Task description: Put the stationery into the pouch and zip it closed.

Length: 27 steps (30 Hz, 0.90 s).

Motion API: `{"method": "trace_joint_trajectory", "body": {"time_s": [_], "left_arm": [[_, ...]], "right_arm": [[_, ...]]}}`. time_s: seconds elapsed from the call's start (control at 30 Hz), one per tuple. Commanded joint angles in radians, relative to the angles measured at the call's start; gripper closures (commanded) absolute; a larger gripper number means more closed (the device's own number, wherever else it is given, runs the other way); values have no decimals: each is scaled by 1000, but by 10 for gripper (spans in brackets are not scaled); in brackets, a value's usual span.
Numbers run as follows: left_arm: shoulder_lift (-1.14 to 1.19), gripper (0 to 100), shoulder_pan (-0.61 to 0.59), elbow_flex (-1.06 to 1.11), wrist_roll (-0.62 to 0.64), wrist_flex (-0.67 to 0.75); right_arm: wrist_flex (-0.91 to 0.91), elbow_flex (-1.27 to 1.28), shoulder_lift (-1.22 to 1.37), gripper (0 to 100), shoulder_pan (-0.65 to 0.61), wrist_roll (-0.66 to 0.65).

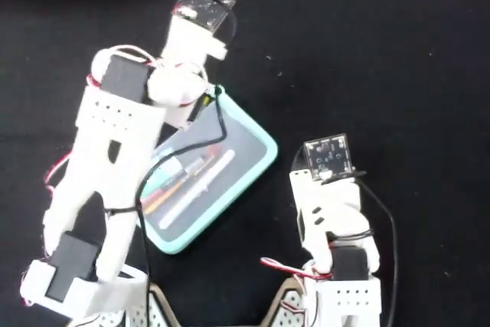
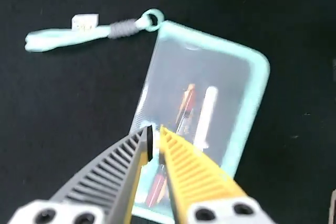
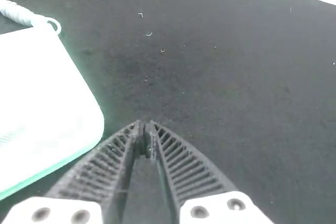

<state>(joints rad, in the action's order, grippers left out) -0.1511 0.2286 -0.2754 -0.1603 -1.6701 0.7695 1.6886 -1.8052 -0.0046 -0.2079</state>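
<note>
Stationery sits inside the pouch (image 1: 262,148), a clear sleeve with a mint-green border lying flat and at a slant on the black table (image 1: 398,67). In the high view several pens (image 1: 191,180) rest side by side within it, running along its length. The left wrist view picks out a white pen (image 2: 208,113) just beside an orange-red one (image 2: 187,102). From a ring (image 2: 152,19) at one corner of the pouch a mint strap (image 2: 63,36) trails away across the cloth, and a small white tag (image 2: 84,22) rests against it. The left arm (image 1: 115,135) stretches over the pouch's left side and covers part of it. The left gripper (image 2: 152,135) hangs over one long edge of the pouch, with its grey finger and its yellow finger drawn almost together so that only a thin dark slit remains at the tips. Whether anything is pinched in that slit I cannot tell, and the state of the zip cannot be made out either. The right arm (image 1: 334,212) is folded back near the table's front edge, to the right of the pouch and apart from it. The right gripper (image 3: 143,129) is over bare black cloth with its fingers pressed together and nothing between them. A rounded corner of the pouch lies off to one side of it.
</note>
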Motion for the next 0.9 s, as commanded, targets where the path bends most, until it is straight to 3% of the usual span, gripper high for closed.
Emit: {"method": "trace_joint_trajectory", "body": {"time_s": [0.0,0.17,0.37,0.63,0.87], "left_arm": [[-12,969,-150,87,3,66],[-212,970,-329,298,3,126],[-555,970,-435,825,3,201],[-1023,970,-645,1400,3,608],[-1290,952,-661,1587,-31,542]], "right_arm": [[5,-2,-64,986,14,0],[5,-2,-64,986,12,6],[5,-2,-64,986,6,3],[11,-4,-65,927,-91,-2],[265,-4,-67,920,-103,6]]}}
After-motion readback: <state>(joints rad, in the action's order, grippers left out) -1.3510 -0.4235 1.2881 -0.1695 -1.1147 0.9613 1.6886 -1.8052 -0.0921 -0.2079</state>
